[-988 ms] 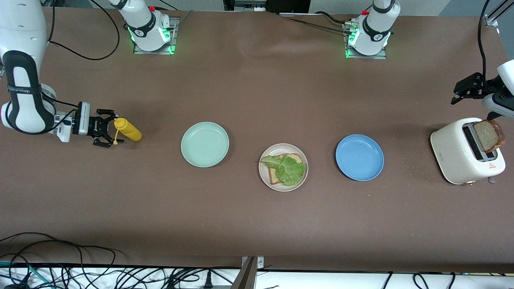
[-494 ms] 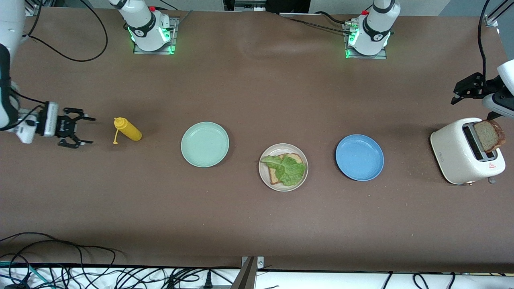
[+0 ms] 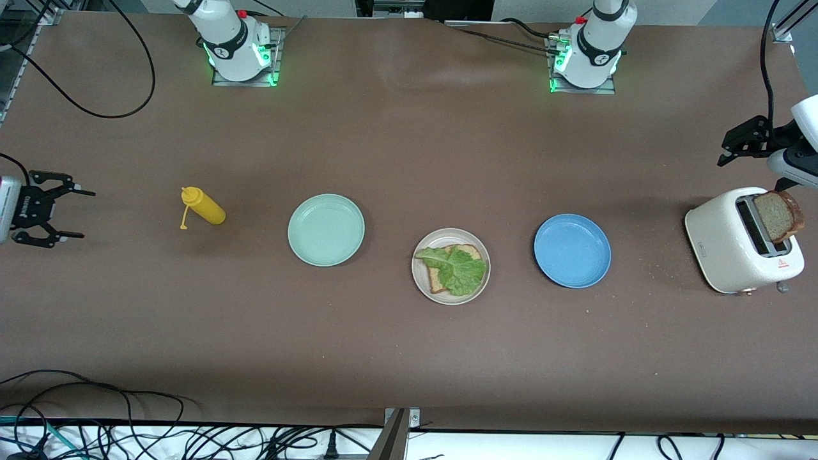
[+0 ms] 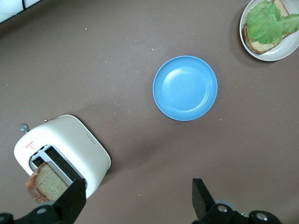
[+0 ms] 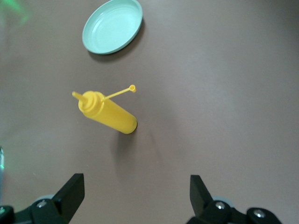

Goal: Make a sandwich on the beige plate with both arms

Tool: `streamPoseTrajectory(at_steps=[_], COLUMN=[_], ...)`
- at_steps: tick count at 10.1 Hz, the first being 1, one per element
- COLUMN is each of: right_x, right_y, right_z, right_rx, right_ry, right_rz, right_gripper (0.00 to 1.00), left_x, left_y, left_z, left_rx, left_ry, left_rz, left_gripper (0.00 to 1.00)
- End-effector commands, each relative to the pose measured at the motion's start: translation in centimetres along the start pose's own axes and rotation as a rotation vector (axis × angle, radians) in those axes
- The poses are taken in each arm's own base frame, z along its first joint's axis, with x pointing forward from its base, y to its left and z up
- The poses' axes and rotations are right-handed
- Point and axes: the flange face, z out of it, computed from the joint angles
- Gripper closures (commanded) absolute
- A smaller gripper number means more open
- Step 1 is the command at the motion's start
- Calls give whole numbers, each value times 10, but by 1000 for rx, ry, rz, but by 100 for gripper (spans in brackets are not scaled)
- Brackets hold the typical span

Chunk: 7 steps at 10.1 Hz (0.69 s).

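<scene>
The beige plate (image 3: 420, 281) sits mid-table with one bread slice (image 3: 437, 282) on it and a green lettuce leaf (image 3: 457, 268) on the slice. Plate (image 4: 280, 55), slice (image 4: 258, 45) and leaf (image 4: 268, 23) also show in the left wrist view. A second bread slice (image 3: 776, 216) stands in the white toaster (image 3: 722, 243) at the left arm's end; both appear in the left wrist view, slice (image 4: 46, 184), toaster (image 4: 70, 140). My left gripper (image 3: 728, 150) (image 4: 138, 200) is open and empty above the table beside the toaster. My right gripper (image 3: 86, 214) (image 5: 135, 193) is open and empty at the right arm's table end.
A yellow squeeze bottle (image 3: 204, 207) (image 5: 110, 114) lies on the table between my right gripper and the mint-green plate (image 3: 326, 230) (image 5: 112, 26). A blue plate (image 3: 572, 250) (image 4: 185, 87) sits between the beige plate and the toaster. Cables hang along the table's near edge.
My right gripper has drawn back from the yellow bottle toward the right arm's end of the table, open. The bottle stays where it lay. The left arm has not moved.
</scene>
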Motion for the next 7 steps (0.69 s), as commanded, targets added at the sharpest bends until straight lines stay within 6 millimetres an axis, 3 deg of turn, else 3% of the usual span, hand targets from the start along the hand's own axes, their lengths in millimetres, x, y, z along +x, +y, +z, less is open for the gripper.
streamPoseTrajectory(at_steps=[1, 2, 4, 6, 7], right_x=[43, 51, 75, 119, 144], right_y=[-29, -36, -43, -56, -67], right_z=[-29, -37, -32, -53, -50], right_rx=[-33, -47, -65, -183, -234], right_ry=[-50, -58, -100, -189, -246], right_rz=[265, 378, 525, 709, 763], right_gripper=[0, 0, 0, 0, 0], left_x=[-1, -1, -1, -2, -2], left_y=[0, 0, 0, 0, -2], left_z=[-5, -5, -5, -6, -6], left_rx=[-16, -16, -14, -14, -14], left_ry=[8, 8, 7, 8, 8], left_rz=[18, 18, 18, 18, 15], left_gripper=[0, 0, 0, 0, 0])
